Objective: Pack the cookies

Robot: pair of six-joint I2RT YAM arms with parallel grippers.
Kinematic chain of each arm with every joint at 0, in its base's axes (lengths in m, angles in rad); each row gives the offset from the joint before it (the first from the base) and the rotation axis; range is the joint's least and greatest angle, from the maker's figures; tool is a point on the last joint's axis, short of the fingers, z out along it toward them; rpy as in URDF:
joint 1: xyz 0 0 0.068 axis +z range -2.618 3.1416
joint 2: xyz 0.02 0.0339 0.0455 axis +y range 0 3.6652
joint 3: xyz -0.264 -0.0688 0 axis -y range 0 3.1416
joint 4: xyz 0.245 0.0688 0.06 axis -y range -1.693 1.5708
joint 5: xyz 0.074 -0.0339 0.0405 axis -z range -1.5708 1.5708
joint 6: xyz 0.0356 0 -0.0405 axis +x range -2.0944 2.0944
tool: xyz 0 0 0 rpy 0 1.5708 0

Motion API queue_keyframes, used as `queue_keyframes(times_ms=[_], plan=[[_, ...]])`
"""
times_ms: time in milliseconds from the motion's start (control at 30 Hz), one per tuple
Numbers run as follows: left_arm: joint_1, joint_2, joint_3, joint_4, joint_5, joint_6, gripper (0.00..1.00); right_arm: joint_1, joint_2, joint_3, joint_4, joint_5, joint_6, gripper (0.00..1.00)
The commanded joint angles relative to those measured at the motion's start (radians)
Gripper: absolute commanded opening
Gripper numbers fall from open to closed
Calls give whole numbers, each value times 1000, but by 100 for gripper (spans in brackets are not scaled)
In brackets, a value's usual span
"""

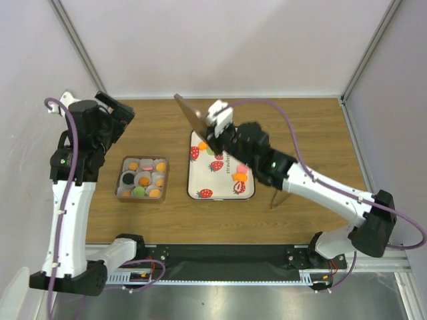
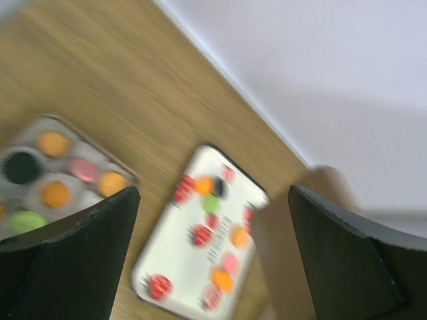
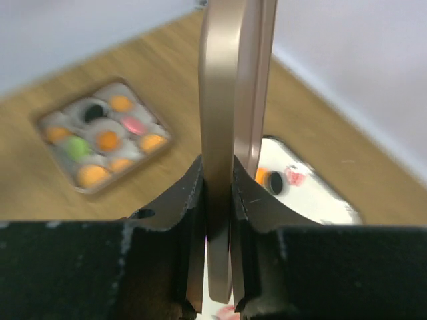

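On the table (image 1: 313,133) the strawberry tray (image 1: 201,175) is seen, loose cookies (image 1: 241,177) scattered over it; left of the tray, a box (image 1: 141,179) holds more. Over the tray's far edge a bronze lid (image 1: 190,112) is pinched upright by the right gripper (image 3: 219,180) — closing seems in hand, so it must be laid flat and carried left. The left gripper (image 2: 212,200) is spread wide, empty. The edge-on pinch is shown at the right wrist — overhead it is seen too.

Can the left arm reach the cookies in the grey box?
Probably yes. The left tool is open, nothing covers those cookies, and the right tool holds the lid by the white tin.
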Motion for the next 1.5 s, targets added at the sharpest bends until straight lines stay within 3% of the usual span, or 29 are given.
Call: queue_keyframes(times_ms=[0,167,267,300,400,467,667,933,1200,1467], plan=[[143,-21,-141,132,-134,121,100,-170,60,101,8,-441,384,0],[295,39,-307,168,-117,160,100,-319,224,135,273,-781,815,0],[343,63,-368,189,-146,173,100,-370,355,137,509,-871,1081,0],[358,66,-382,200,-154,179,100,-376,391,129,651,-880,1157,0],[394,82,-420,215,-151,194,100,-377,508,137,872,-880,1377,0],[407,94,-437,214,-145,203,100,-365,584,151,937,-845,1484,0],[475,57,-453,191,-167,229,100,-307,732,220,1006,-762,1615,0],[478,16,-534,220,-184,233,100,-216,939,332,1056,-670,1734,0],[478,-47,-569,255,-132,268,100,-158,1056,463,991,-632,1728,0],[478,-18,-554,248,-135,269,100,-123,1077,471,908,-557,1721,0]])
